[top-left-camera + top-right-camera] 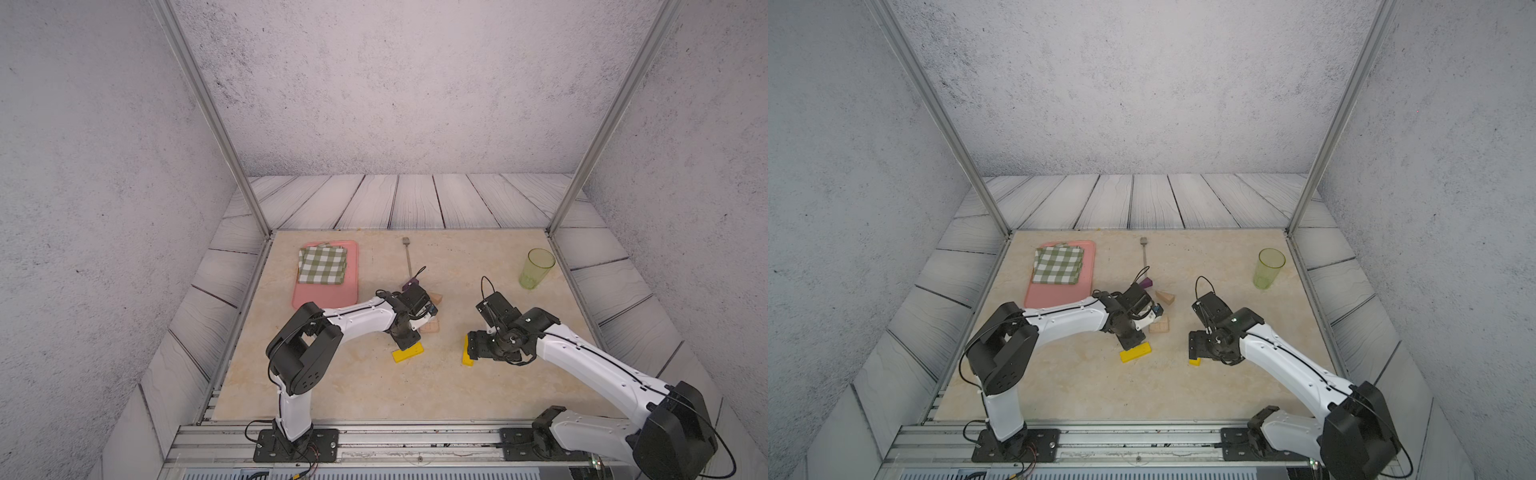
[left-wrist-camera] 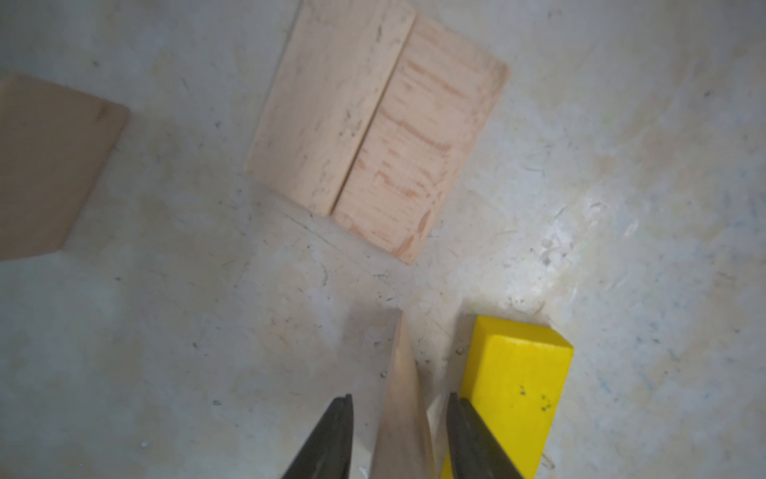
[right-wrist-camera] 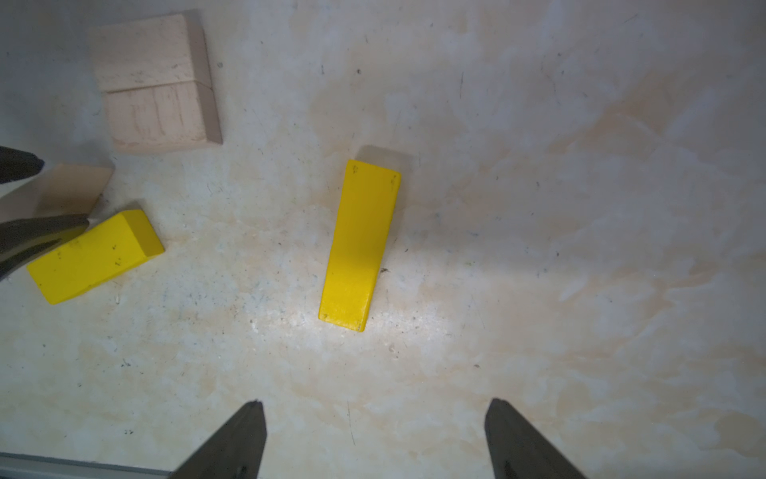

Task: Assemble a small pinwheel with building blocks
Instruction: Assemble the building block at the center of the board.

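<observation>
**Wedge between left jaws; hub laid, blades outstanding**

Step in hand. The pinwheel (image 1: 1159,324) is judged barely begun. Only two pale-wood rectangles (image 2: 373,124) are seen laid side by side, touching, as a square hub near the middle of the table (image 1: 332,395). A wood wedge (image 2: 404,373) stands on edge at about 7 o'clock of the hub, between the fingers (image 2: 331,431) of the left gripper (image 2: 398,398). The fingers are parted, and a slit of table shows on each side of the wedge, so no hold is judged to be had. A yellow bar (image 2: 518,381) lies just beside one finger, likewise at 7 o'clock. The right gripper (image 3: 376,401) is spread wide and empty above the second yellow bar (image 3: 360,244), between 4 and 5 o'clock of the hub. A second wood wedge (image 1: 1165,297) is noted at 12 o'clock of the hub and the purple wedge (image 1: 1147,283) at 11 o'clock, both apart from it.

Next move. The wedge would need to be brought against a hub side without the neighbouring yellow bar being nudged. For the right arm a straight descent is called for, since the bar's narrow width already lies between the jaws.

Markings. No brand, label or legible writing is found. Only dark specks are seen on the yellow bars.
</observation>
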You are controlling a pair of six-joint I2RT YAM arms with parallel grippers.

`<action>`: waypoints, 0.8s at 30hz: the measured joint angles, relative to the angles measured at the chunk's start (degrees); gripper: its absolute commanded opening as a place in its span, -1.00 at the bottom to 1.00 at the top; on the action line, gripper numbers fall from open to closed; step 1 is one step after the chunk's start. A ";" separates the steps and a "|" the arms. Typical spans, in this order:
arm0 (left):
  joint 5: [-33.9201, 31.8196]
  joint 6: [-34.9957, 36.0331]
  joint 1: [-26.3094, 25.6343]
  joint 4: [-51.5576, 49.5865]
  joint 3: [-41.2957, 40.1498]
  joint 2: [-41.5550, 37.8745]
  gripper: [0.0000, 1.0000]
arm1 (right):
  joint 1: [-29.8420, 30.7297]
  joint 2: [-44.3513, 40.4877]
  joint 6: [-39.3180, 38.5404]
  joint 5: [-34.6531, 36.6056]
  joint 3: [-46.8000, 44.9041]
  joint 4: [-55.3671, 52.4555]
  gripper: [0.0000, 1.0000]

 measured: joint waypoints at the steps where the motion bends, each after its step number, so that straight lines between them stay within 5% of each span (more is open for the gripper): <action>1: 0.00 -0.07 0.00 0.22 0.00 0.00 0.01 | -0.04 -0.02 0.00 0.00 0.00 -0.02 0.74; 8: -0.11 -1.31 0.02 1.29 -0.02 -1.20 0.17 | -0.20 -0.70 -0.02 0.02 0.02 -0.57 0.74; 14: -1.27 -5.46 0.59 3.74 -0.76 -11.41 0.24 | -0.24 -1.51 -1.79 0.52 2.56 -2.73 0.74; 24: -3.28 -26.25 11.63 6.99 -14.08 -33.94 0.26 | -0.24 8.66 -13.07 -0.26 17.11 -2.27 0.72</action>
